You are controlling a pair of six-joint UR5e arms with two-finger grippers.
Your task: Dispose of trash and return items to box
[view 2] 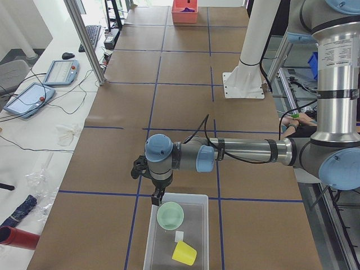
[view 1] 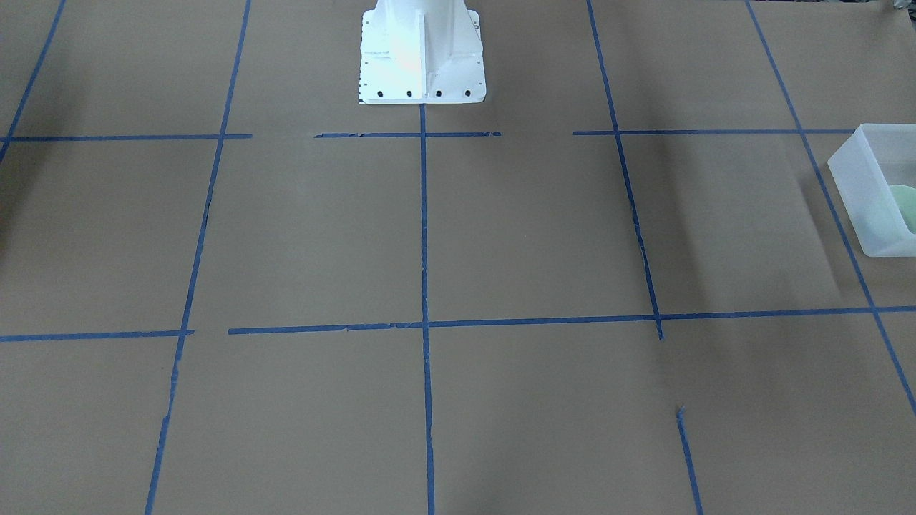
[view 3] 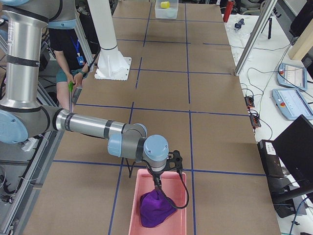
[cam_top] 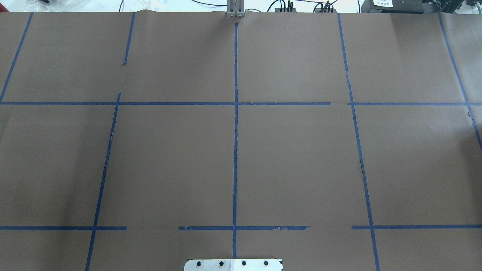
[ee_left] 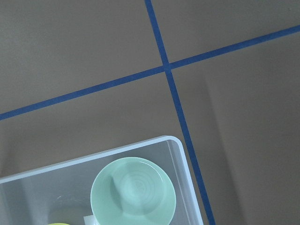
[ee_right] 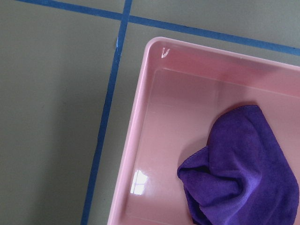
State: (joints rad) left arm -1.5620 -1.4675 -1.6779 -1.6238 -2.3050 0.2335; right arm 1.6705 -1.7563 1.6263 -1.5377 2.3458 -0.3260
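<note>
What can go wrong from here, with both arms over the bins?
1. The left gripper has its jaws well above the box rim, beside the bowl. Once it is down in the box, a sideways exit without lifting first might clip the wall and shove the box.
2. The black cable at the right gripper loops down over the pink tray, close to the purple cloth. It may snag the cloth or the rim on retreat.

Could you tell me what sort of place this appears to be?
Probably a robotics lab: a paper-covered table gridded with blue tape, teach pendants on a side bench, and the left arm stretched over it.
</note>
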